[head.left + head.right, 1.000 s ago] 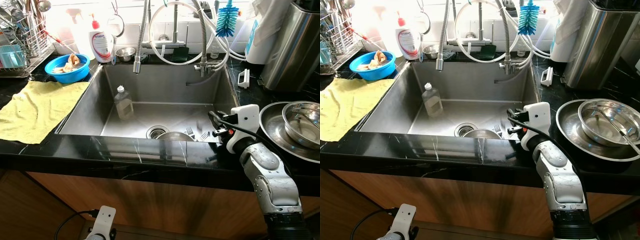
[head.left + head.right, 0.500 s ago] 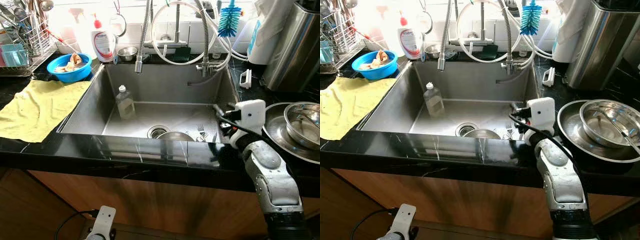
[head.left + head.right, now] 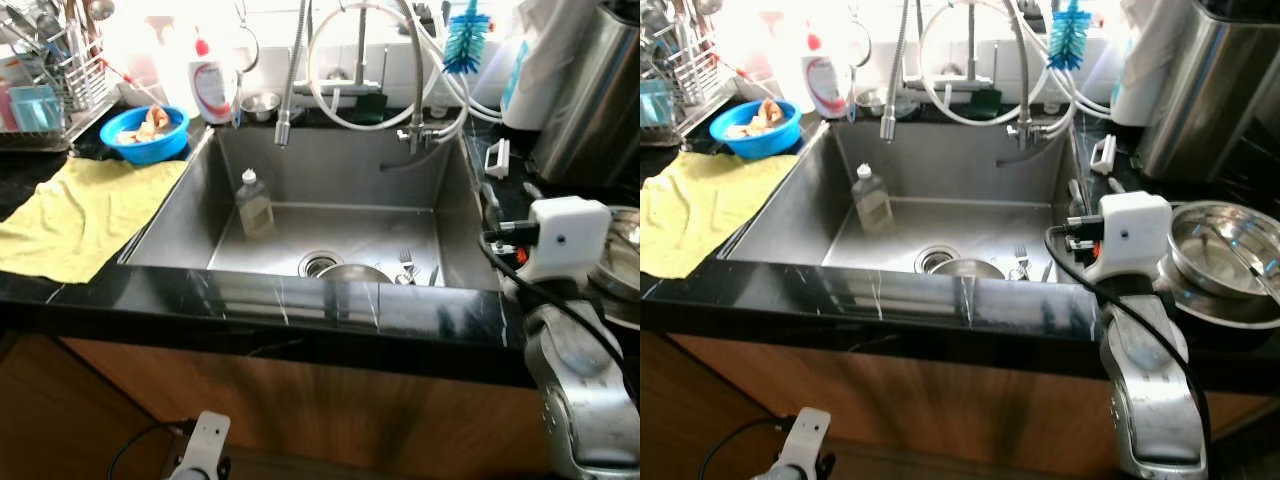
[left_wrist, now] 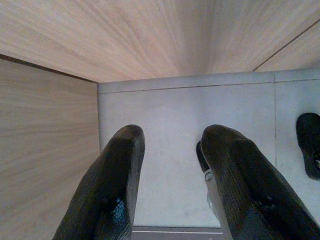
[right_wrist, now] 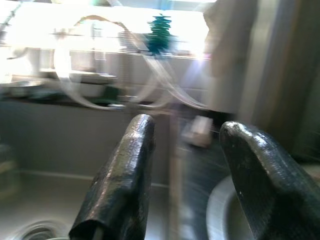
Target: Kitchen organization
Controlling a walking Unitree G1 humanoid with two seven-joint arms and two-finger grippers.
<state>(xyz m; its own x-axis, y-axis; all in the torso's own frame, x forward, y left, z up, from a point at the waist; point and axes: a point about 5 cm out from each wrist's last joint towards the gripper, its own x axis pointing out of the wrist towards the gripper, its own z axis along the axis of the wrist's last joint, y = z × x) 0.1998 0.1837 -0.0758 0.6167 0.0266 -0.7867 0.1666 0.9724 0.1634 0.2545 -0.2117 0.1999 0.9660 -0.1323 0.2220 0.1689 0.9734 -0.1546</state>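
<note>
Sink (image 3: 190, 215) holds bottle (image 3: 254, 203), bowl (image 3: 350, 272), forks (image 3: 406, 264).

Our right arm (image 3: 1145, 370) is bent up at about 4 o'clock from where we look down. Its white wrist (image 3: 1127, 232) sits on top, with black wires looping off it. Our right gripper (image 5: 185, 175) has its two black fingers (image 5: 122, 180) spread apart with a gap between them. Our left gripper (image 4: 170, 180) hangs low at 7 o'clock, fingers apart too.
</note>
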